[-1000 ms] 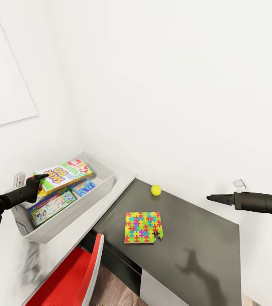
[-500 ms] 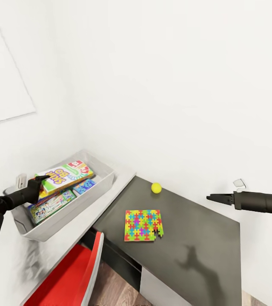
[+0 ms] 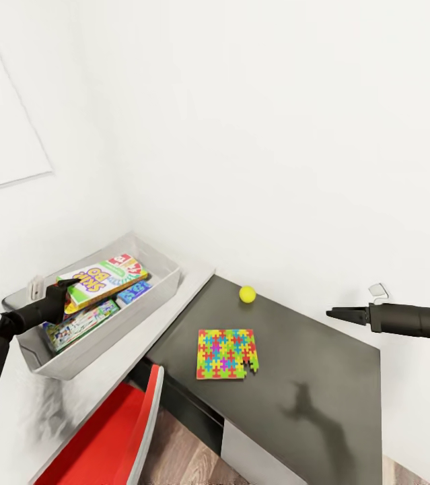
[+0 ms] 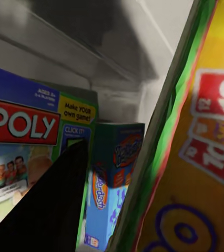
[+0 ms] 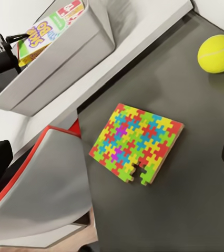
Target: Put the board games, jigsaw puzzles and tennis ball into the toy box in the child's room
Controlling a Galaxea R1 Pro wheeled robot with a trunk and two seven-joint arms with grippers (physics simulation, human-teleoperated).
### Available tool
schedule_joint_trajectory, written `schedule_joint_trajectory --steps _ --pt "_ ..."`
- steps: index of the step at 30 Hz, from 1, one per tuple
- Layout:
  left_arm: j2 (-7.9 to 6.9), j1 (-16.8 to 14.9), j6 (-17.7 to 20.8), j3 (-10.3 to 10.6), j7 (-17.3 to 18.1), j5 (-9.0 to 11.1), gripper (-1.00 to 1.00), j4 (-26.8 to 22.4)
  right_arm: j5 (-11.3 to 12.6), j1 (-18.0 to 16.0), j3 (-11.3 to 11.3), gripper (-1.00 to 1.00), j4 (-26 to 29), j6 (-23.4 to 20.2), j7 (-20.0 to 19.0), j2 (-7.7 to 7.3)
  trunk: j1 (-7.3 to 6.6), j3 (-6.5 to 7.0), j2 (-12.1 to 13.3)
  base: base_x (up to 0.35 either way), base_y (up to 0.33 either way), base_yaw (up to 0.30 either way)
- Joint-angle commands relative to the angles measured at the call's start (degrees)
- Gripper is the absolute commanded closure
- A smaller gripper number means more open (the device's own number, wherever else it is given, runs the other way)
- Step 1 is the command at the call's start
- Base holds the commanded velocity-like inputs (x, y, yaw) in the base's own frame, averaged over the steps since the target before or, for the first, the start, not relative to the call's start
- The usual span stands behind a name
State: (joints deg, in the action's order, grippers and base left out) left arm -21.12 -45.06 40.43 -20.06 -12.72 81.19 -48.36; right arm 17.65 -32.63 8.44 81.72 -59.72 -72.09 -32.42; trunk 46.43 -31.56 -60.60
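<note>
Inside the toy box [image 3: 149, 303], the left fingers [image 3: 66, 285] pinch the tilted SKIP BO game [image 3: 103, 276] above the MONOPOLY box [image 3: 80, 323]. Beside the toy box, on the dark worktop [image 3: 322, 364], lie a jigsaw puzzle [image 3: 227, 353] and the tennis ball [image 3: 247, 294]. The right fingers [image 3: 341, 314] are apart.
</note>
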Motion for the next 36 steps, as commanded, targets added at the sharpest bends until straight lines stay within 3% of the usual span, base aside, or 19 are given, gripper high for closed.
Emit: schedule_joint_trajectory --steps 1,33,34,36 --pt "0.00 0.0 0.7 -0.1 -0.7 -2.6 1.00 0.1 0.0 0.0 0.0 -1.00 0.0 -0.3 -0.2 -0.01 0.01 -0.16 0.0 0.000 0.000 0.000" --pt "-0.24 0.0 0.8 -0.1 2.1 -2.8 1.00 0.1 0.0 0.2 0.2 -1.00 0.6 -0.3 -0.2 -0.33 0.01 -2.72 0.0 0.000 0.000 0.000" --pt "-0.24 0.0 0.9 -0.1 2.2 -2.8 -1.00 0.1 0.0 0.3 0.2 -1.00 0.7 -0.3 -0.2 -0.34 0.01 -2.73 0.0 0.000 0.000 0.000" --pt "-0.24 0.0 1.0 -0.1 2.2 -2.8 -1.00 0.1 0.0 0.4 0.2 -1.00 0.8 -0.3 -0.2 -0.35 0.01 -2.74 0.0 0.000 0.000 0.000"
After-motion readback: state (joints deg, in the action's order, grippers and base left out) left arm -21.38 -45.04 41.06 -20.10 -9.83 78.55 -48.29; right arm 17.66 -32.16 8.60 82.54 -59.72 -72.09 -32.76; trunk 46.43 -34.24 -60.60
